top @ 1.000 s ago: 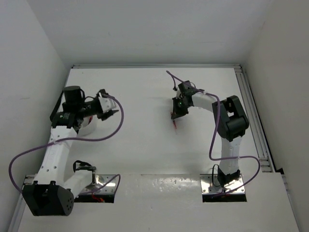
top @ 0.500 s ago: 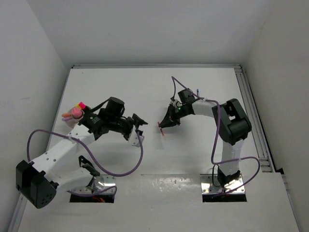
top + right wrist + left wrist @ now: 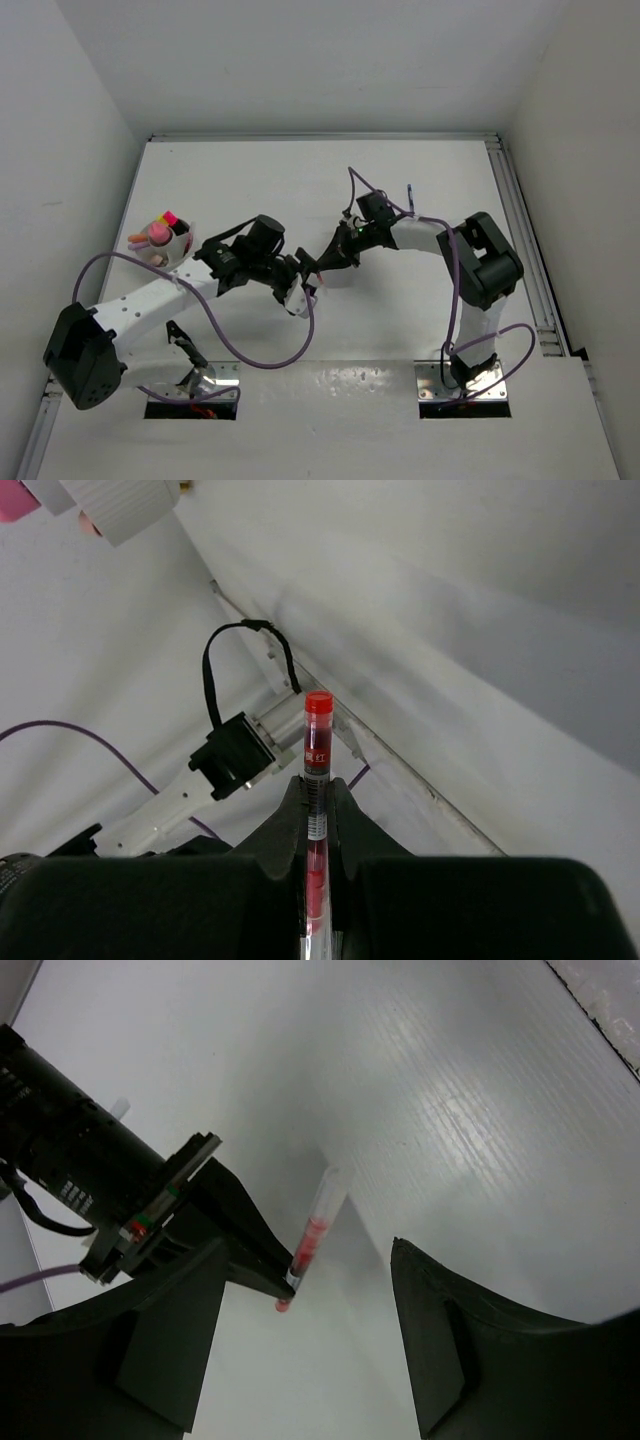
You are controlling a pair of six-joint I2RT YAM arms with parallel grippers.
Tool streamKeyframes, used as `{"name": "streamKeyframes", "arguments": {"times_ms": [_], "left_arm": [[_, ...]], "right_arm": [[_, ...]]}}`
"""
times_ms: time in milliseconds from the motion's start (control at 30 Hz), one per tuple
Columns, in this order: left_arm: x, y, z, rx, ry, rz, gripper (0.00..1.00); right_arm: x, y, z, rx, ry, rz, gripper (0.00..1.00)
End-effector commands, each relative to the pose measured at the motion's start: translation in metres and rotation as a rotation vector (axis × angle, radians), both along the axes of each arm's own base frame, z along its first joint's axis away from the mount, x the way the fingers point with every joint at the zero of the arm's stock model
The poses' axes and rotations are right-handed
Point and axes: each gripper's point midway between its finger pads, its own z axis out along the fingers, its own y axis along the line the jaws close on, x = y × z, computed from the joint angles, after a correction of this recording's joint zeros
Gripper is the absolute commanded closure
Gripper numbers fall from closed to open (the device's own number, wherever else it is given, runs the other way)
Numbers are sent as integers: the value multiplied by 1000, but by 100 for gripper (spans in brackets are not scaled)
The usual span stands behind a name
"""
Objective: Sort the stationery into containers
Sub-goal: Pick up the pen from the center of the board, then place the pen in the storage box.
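Pen handover, 2 arms
Right gripper [image 3: 318,792] clamps red pen [image 3: 313,1232]; left gripper [image 3: 308,1345], jaws apart, should centre on its free end before closing.

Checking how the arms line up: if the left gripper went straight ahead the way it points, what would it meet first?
Most likely the red pen, which the right gripper holds out directly ahead of the open left gripper. How far off it is remains unclear.
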Motion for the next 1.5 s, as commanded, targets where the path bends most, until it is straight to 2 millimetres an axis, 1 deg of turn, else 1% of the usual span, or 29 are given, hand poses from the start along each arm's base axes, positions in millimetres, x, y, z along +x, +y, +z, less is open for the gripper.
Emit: {"name": "streamKeyframes", "arguments": {"times_ms": [0,200,300,333,400,500,567,667,700,767,800,833,867,900,933,967,1000,1033,1067,1100,1133,1167,1200,1233,1300,1333,1400,1433,1467], "left_arm": [[-4,-18,8,-59,-16,-46,28],[-14,-24,-3,-45,0,-86,32],[-15,-25,-6,-50,1,-85,39],[-14,-25,-6,-53,-1,-83,42],[-15,-26,-5,-54,1,-83,56],[-15,-26,-8,-50,8,-82,62],[-16,-27,-7,-56,15,-81,70],[-18,-28,-6,-64,27,-83,86],[-16,-29,-4,-67,24,-75,98],[-11,-27,1,-77,46,-25,100],[-7,-26,6,-84,40,1,100],[-4,-24,11,-96,70,39,100],[5,-18,16,-114,94,97,100],[14,-16,30,-158,152,194,100],[23,-12,38,-183,178,264,100],[45,-3,51,-230,179,386,100],[53,3,66,-294,274,506,100],[63,11,76,-334,305,587,100],[83,29,87,-388,323,697,100],[92,44,100,-452,361,798,100],[100,56,109,-492,363,859,100],[119,85,117,-544,336,981,100],[123,100,127,-599,340,1044,100],[135,127,134,-637,307,1134,100],[146,159,141,-684,289,1257,100],[154,184,145,-705,269,1334,100],[161,209,140,-712,272,1422,100],[164,229,140,-727,260,1475,100],[166,237,139,-733,266,1485,100]], "right_arm": [[3,16,25,65,-36,16,100],[-2,20,28,79,-12,25,100],[-4,21,28,78,-7,25,100],[-5,21,29,80,-4,28,100],[-5,23,31,92,-21,30,100],[-6,25,31,100,-11,29,100],[-6,26,33,101,-15,31,100],[-5,27,34,107,-19,29,100],[-4,29,37,117,-26,33,87],[2,28,45,148,-44,30,51],[7,26,48,159,-51,24,37],[21,19,57,177,-76,3,19],[31,14,63,187,-96,-10,15],[42,8,68,190,-118,-22,12],[71,-9,83,199,-201,-59,11],[84,-21,90,190,-220,-89,11],[94,-31,95,185,-247,-106,11],[113,-54,105,180,-303,-150,11],[119,-65,114,181,-336,-169,12],[123,-75,117,175,-359,-185,12],[127,-91,116,165,-368,-210,12],[124,-98,120,164,-382,-216,12],[120,-103,116,157,-376,-221,13],[113,-109,106,144,-359,-224,13],[100,-112,97,133,-351,-217,14],[97,-112,95,130,-350,-216,14],[91,-109,90,131,-336,-217,14],[92,-108,93,138,-359,-215,14],[92,-107,93,137,-361,-210,14]]}}
